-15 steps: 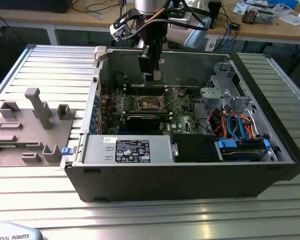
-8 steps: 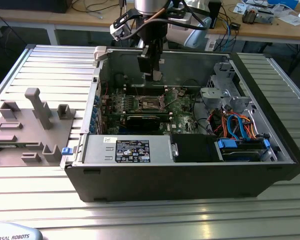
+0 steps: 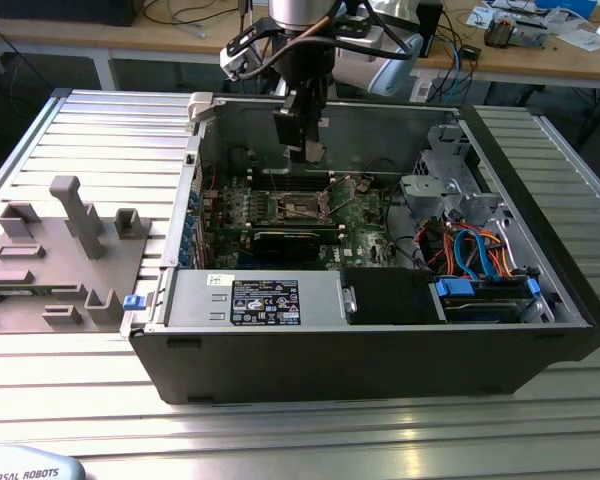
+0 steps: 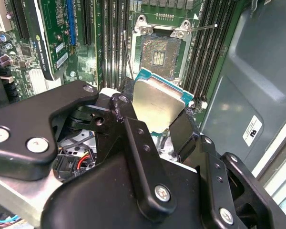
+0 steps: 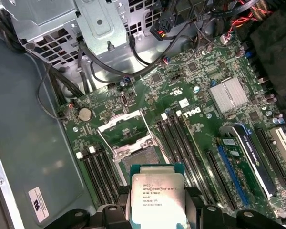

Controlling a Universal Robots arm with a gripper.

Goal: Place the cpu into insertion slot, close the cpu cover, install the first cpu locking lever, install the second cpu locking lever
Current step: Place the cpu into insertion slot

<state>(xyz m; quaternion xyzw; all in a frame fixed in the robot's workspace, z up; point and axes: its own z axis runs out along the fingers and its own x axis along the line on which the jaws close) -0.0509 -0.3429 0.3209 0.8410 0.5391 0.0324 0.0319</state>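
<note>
Your gripper (image 3: 305,135) hung over the motherboard (image 3: 365,225) inside the open computer case (image 3: 380,345). The case lay on its side on the ribbed metal table (image 3: 280,430).

The fingers (image 4: 183,129) were clamped on the cpu (image 4: 157,105), one on each of two opposite edges. Its silver top showed in both wrist views, and in the second wrist view the chip sat tilted in the grip.

The cpu was in the air above the board, just short of the insertion slot (image 5: 139,160), clear of it and not seated. The slot's contact field lay bare in the second wrist view.

The cpu cover (image 5: 120,121) stood swung up off the slot, hinged at one edge. A thin wire lever (image 4: 205,27) stuck out free from a corner of the slot, not latched.

Black memory slots (image 4: 212,52) ran along both sides of the slot. An expansion card (image 5: 238,152) sat further across the board.

In the exterior view you had a grey fixture block (image 3: 60,250) on the table at the exterior view's left of the case. A drive cage (image 3: 440,170) with blue and orange cables (image 3: 475,250) sat at the case's end toward the exterior view's right.
</note>
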